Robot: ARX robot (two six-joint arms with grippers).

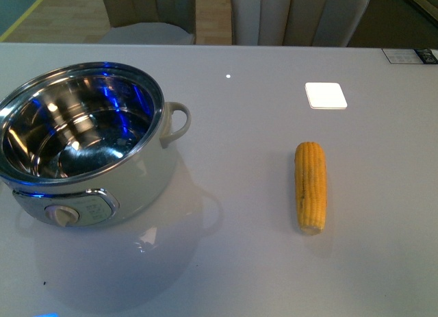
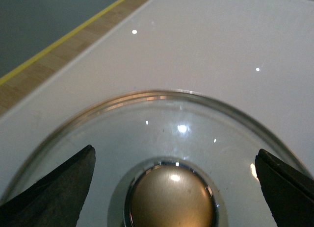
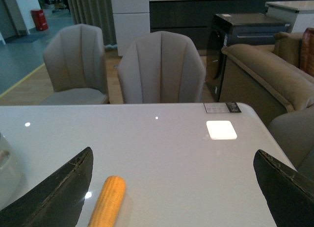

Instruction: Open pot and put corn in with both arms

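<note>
A furnished dining and lounge room, set up like a home.
You're looking across a glossy white dining table (image 3: 171,153) with two padded, ribbed-back chairs (image 3: 162,65) at its far side. A brown sofa (image 3: 265,70) stands just beside it. Dark cabinets (image 3: 181,18) and a long curtain (image 3: 91,6) line the back, and an electric cooking pot (image 1: 82,146) sits on the tabletop. A yellow line (image 2: 64,38) edges the wooden floor.

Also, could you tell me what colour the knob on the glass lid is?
The knob is dull gold, chrome-ringed; left wrist view shows it best.
</note>
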